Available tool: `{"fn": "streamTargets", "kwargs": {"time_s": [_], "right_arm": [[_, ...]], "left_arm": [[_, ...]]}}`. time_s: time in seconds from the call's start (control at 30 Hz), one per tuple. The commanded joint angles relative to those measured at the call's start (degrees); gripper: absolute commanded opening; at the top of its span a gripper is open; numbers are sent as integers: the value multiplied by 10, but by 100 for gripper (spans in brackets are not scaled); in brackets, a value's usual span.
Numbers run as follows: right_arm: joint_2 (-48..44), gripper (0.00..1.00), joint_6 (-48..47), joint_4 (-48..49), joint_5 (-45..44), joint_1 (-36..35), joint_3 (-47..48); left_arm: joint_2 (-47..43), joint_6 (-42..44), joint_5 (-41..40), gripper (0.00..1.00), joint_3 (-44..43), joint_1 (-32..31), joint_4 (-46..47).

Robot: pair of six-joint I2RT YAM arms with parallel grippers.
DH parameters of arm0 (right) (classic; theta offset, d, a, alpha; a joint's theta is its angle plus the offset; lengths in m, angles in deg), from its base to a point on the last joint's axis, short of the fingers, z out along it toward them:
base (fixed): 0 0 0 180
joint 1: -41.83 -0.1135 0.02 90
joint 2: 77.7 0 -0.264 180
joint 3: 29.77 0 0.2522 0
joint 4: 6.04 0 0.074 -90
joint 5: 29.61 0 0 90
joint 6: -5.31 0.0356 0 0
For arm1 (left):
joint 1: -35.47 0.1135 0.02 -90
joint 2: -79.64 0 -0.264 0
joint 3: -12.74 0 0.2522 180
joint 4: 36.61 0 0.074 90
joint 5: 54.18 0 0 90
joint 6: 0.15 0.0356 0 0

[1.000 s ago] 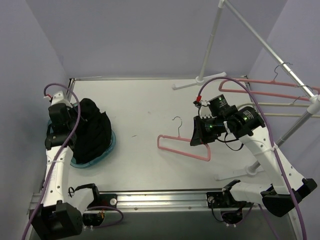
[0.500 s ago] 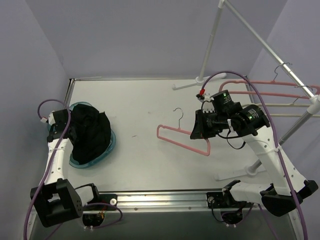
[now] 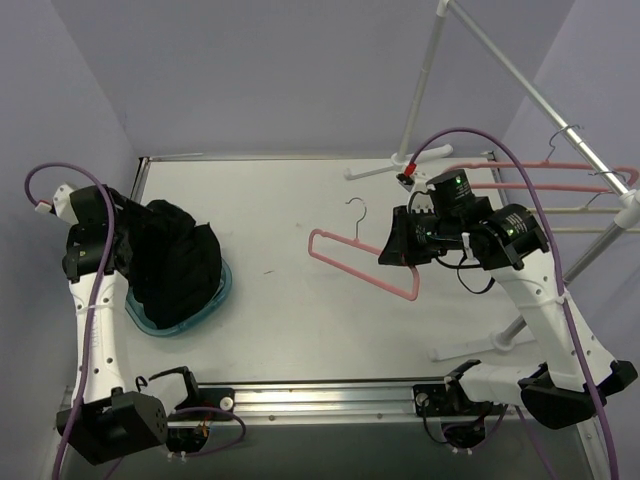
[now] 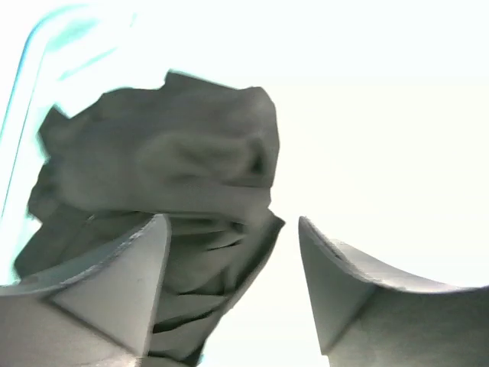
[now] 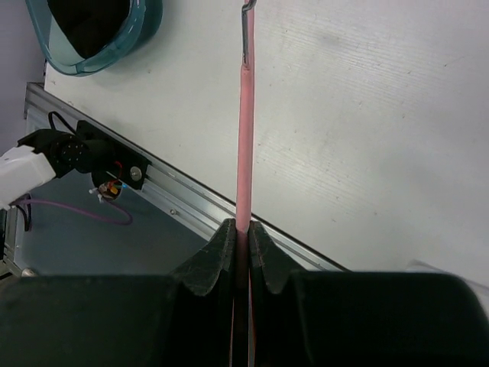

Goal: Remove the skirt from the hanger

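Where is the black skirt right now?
In the top view, the skirt lies heaped in the teal bowl on the table's left side, beside the left end effector, far from the pink hanger.

Table (image 3: 300, 220) w/ teal basin (image 3: 221, 291), rack feet (image 3: 372, 170)

Skirt (image 4: 176, 153) blurred in the washed-out left wrist view — hanger (image 5: 244, 138) hook cut off.

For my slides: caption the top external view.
Right end effector holds the bare pink hanger; the black skirt lies heaped in a blue basin.
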Motion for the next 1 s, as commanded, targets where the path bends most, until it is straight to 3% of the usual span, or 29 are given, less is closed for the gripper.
{"fn": "streamTargets", "kwargs": {"time_s": [0.0,0.03,0.4,0.53,0.6,0.73,0.83,0.97], "right_arm": [[2,0,4,14,-2,4,22],[3,0,6,16,-5,4,23],[21,0,31,48,-21,4,26],[47,0,23,55,-23,3,46],[63,0,24,60,-29,6,49],[90,0,53,77,-57,20,63],[110,0,83,92,-77,27,67],[136,0,116,105,-104,31,72]], "left_arm": [[-14,0,3,80,-59,2,-22],[-20,-15,8,94,-58,1,-17],[-76,-29,68,95,-59,-14,-5],[-71,16,84,100,-110,-21,15],[-56,51,88,94,-171,-51,42],[22,161,115,94,-286,-137,73],[83,232,145,93,-393,-249,44],[102,312,120,92,-457,-406,19]]}}
